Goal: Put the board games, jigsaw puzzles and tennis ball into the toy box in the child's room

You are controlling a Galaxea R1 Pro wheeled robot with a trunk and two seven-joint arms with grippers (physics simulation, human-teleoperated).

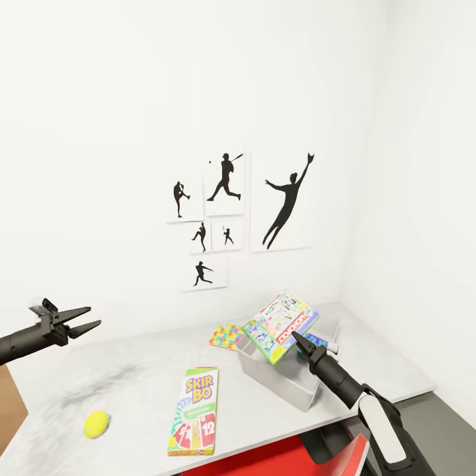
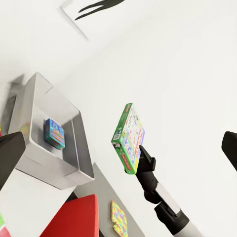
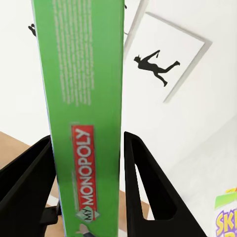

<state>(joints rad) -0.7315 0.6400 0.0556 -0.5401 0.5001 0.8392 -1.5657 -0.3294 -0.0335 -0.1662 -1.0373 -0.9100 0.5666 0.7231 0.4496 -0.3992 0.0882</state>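
My right gripper point(image 1: 295, 337) is shut on a green-edged Monopoly board game point(image 1: 281, 324), holding it tilted above the grey toy box point(image 1: 274, 382) on the table point(image 1: 132, 390). Its black fingers point(image 3: 143, 182) clamp the game's green edge point(image 3: 84, 123). A small colourful box point(image 2: 54, 133) lies inside the toy box point(image 2: 74, 143). The SKIP BO board game point(image 1: 193, 410) lies flat near the table's front edge, with the tennis ball point(image 1: 96, 424) to its left. One jigsaw puzzle point(image 1: 226, 335) lies to the left of the toy box. My left gripper point(image 1: 94, 316) hovers open over the table's left end.
Black baseball-player prints point(image 1: 225, 211) hang on the white wall behind the table. A red chair point(image 1: 264, 463) stands under the front edge near my right arm. A side wall closes the table's right end. A brown surface point(image 1: 10, 403) shows at the far left.
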